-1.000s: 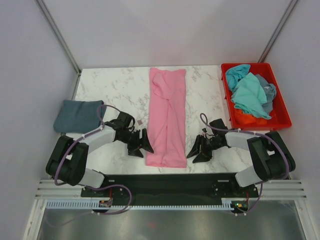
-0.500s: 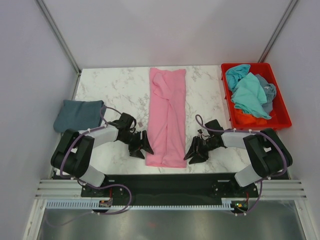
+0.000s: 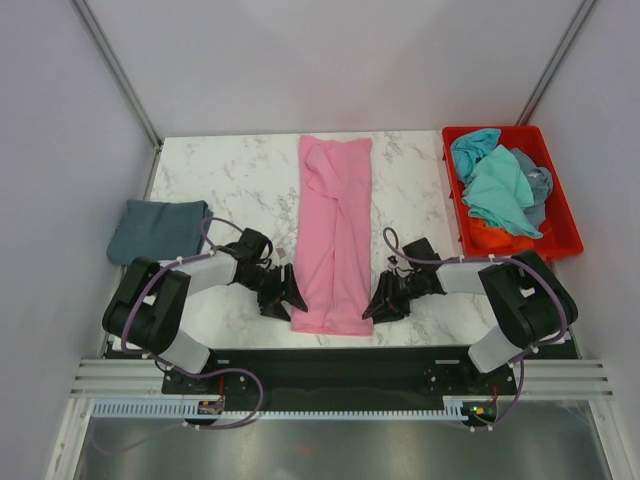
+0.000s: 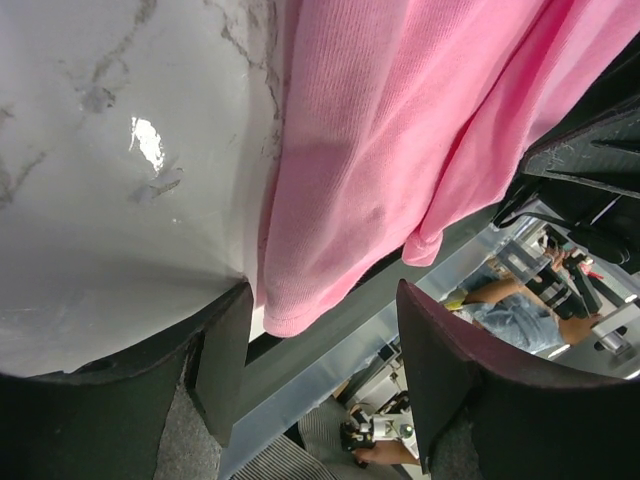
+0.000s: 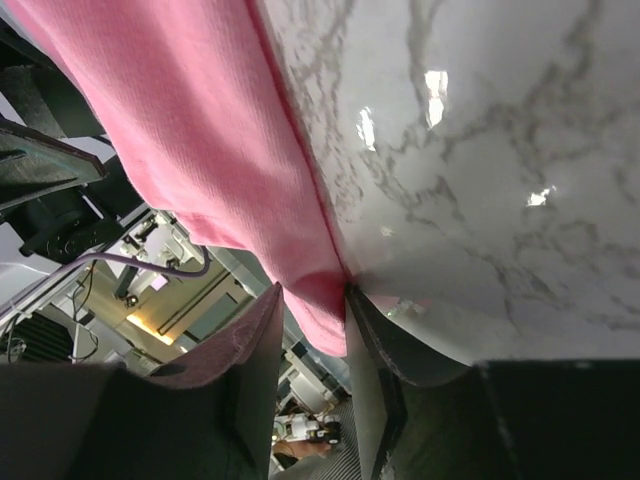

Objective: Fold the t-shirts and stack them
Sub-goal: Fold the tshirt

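The pink t-shirt (image 3: 335,235) lies folded into a long strip down the middle of the marble table (image 3: 230,180). My left gripper (image 3: 291,297) sits low at its near left corner. In the left wrist view this gripper (image 4: 322,335) stands wide open, with the pink t-shirt (image 4: 400,120) corner just inside, next to one finger (image 4: 225,360). My right gripper (image 3: 374,304) is at the near right corner. There its jaws (image 5: 312,310) are narrow but still open, with the hem of the pink t-shirt (image 5: 200,130) between them. A folded slate-blue t-shirt (image 3: 157,230) rests at the far left.
A red crate (image 3: 563,238) at the back right holds a turquoise t-shirt (image 3: 500,190) and a grey-blue one (image 3: 541,184), loosely piled. A small pale scrap (image 3: 283,243) lies on the marble left of the pink strip. The table's near edge runs just below both grippers.
The right gripper has slid inward to the pink t-shirt's near right corner. The right jaws have narrowed around the hem, and the left jaws have closed slightly.
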Controlling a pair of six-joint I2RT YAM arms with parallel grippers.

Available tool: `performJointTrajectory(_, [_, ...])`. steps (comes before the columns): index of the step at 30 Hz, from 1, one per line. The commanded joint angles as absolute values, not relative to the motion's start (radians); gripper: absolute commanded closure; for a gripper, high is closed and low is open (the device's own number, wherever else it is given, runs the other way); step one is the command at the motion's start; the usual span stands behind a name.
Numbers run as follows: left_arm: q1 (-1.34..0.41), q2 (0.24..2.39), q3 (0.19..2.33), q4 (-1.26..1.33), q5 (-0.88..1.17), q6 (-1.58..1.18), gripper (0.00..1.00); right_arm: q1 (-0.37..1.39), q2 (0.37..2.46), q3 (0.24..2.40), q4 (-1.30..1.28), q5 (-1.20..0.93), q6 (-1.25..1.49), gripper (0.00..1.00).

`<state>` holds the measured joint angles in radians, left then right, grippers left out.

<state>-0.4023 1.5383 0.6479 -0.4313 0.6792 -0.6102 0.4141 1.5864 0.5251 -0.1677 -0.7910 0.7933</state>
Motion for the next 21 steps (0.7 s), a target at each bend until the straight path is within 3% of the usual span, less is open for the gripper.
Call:
performJointTrajectory(1, [-0.413,1.54,0.647,-0.41,0.698,-0.641,0.33,0.439,1.637,0.523,-0.149,-0.706,0.811,0.61])
performJointTrajectory(3, [-0.414,1.54,0.649,-0.41,0.698,-0.641,0.33,0.443,1.644,0.529,-0.138,-0.704,0.811,0.66])
performJointTrajectory(4, [-0.413,1.539,0.65,-0.41,0.698,-0.641,0.33,0.446,1.646,0.532,-0.137,-0.709,0.81,0.76])
performJointTrajectory(7, [-0.413,1.534,0.65,-0.41,0.698,-0.641,0.33,0.446,1.626,0.538,-0.161,-0.712,0.792,0.89])
performJointTrajectory(10, [-0.414,1.529,0.655,-0.41,0.698,-0.641,0.33,0.446,1.577,0.523,-0.179,-0.703,0.787,0.96])
performJointTrajectory(11, [-0.414,1.531,0.658,-0.384,0.731,-0.634,0.94,0.446,1.547,0.512,-0.186,-0.695,0.784,0.99])
performJointTrajectory(12, [-0.416,1.532,0.658,-0.383,0.733,-0.632,0.98,0.445,1.531,0.508,-0.19,-0.689,0.779,1.0])
performJointTrajectory(21, [-0.428,1.502,0.705,-0.414,0.749,-0.608,0.98,0.394,1.445,0.54,-0.205,-0.684,0.717,1.0])
